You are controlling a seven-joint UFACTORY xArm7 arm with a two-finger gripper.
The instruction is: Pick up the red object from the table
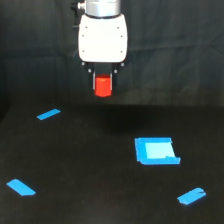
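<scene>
The gripper (103, 86) hangs above the table (90, 165), its jaws closed on the red object (103, 85), held clear of the surface. A blue square (156, 151) lies below it, toward the exterior view's right.

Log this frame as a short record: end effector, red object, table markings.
end effector: white-bodied end effector at top centre, dark fingers closed on the object
red object: small bright red-orange stubby cylinder, held between the fingers, lifted clear of the table
table: flat matte black surface
square marking: blue tape square, toward the exterior view's right
strip markings: three blue tape strips, upper left, lower left, lower right
</scene>
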